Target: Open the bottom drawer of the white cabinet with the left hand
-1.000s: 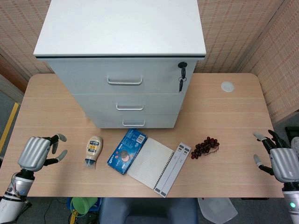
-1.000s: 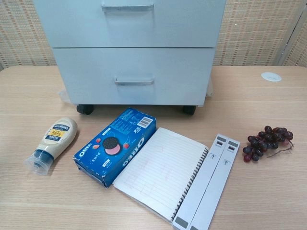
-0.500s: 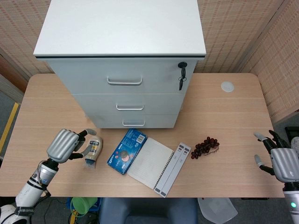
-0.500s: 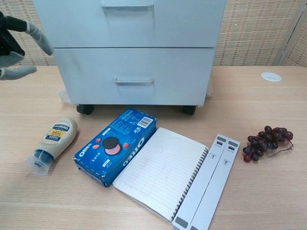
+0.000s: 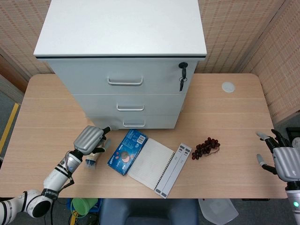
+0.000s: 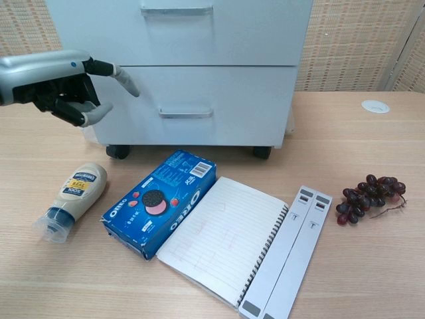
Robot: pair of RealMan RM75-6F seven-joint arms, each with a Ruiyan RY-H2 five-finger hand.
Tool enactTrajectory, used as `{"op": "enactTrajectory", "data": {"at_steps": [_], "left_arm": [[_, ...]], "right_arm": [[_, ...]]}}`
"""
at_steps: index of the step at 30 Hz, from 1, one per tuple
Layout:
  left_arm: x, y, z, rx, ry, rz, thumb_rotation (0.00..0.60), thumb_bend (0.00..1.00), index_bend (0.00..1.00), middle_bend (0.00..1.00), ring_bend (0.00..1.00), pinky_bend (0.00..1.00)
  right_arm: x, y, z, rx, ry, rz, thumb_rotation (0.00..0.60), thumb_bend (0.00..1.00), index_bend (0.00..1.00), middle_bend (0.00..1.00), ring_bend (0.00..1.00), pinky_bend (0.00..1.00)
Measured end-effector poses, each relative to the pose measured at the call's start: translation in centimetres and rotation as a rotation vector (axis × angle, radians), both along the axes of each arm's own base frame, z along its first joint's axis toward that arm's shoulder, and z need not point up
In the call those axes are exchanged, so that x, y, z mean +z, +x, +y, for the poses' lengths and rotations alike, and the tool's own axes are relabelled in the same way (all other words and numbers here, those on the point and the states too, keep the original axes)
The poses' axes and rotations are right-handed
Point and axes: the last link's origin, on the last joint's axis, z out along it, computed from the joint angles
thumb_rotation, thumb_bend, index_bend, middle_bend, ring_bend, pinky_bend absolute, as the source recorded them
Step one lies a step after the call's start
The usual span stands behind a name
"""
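Observation:
The white cabinet stands at the back of the table, with three drawers. Its bottom drawer is closed, and the drawer's metal handle is free. My left hand hovers above the table in front of the cabinet's lower left corner, left of the handle, fingers apart and holding nothing. My right hand stays at the table's far right edge, fingers spread and empty.
A mayonnaise bottle lies below my left hand. An Oreo box, an open notebook, and a grey strip lie before the cabinet. Grapes sit to the right. A key hangs from the top lock.
My left hand has moved from the table's left edge rightward and forward, over the mayonnaise bottle toward the cabinet's bottom drawer. The right hand has stayed put.

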Motion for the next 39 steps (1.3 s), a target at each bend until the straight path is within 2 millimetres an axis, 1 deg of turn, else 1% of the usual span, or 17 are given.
{"op": "enactTrajectory", "data": {"at_steps": [8, 14, 23, 32, 39], "left_arm": [[-2.9, 2.1, 1.5, -0.003, -0.002, 0.034, 0.600, 0.59, 0.20, 0.96, 1.00, 1.00], [-4.1, 3.2, 2.1, 0.002, 0.030, 0.046, 0.600, 0.58, 0.20, 0.97, 1.00, 1.00], [-5.5, 3.8, 2.4, 0.001, 0.058, 0.108, 0.600, 0.58, 0.20, 0.97, 1.00, 1.00], [-6.3, 3.9, 2.8, 0.009, 0.077, 0.157, 0.600, 0.58, 0.21, 0.97, 1.00, 1.00], [-6.6, 3.9, 2.8, 0.007, 0.089, 0.189, 0.600, 0.58, 0.25, 0.97, 1.00, 1.00]], "right_arm": [[0.1, -0.3, -0.3, -0.006, 0.004, 0.001, 0.600, 0.35, 0.18, 0.30, 0.18, 0.22], [0.3, -0.5, -0.3, -0.012, 0.002, 0.000, 0.600, 0.35, 0.18, 0.30, 0.18, 0.22], [0.5, -0.8, 0.0, -0.018, -0.003, -0.002, 0.600, 0.35, 0.18, 0.30, 0.18, 0.22], [0.7, -1.1, 0.3, -0.025, -0.010, -0.002, 0.600, 0.35, 0.18, 0.30, 0.18, 0.22], [0.8, -1.2, 0.4, -0.029, -0.012, -0.004, 0.600, 0.35, 0.18, 0.30, 0.18, 0.22]]}}
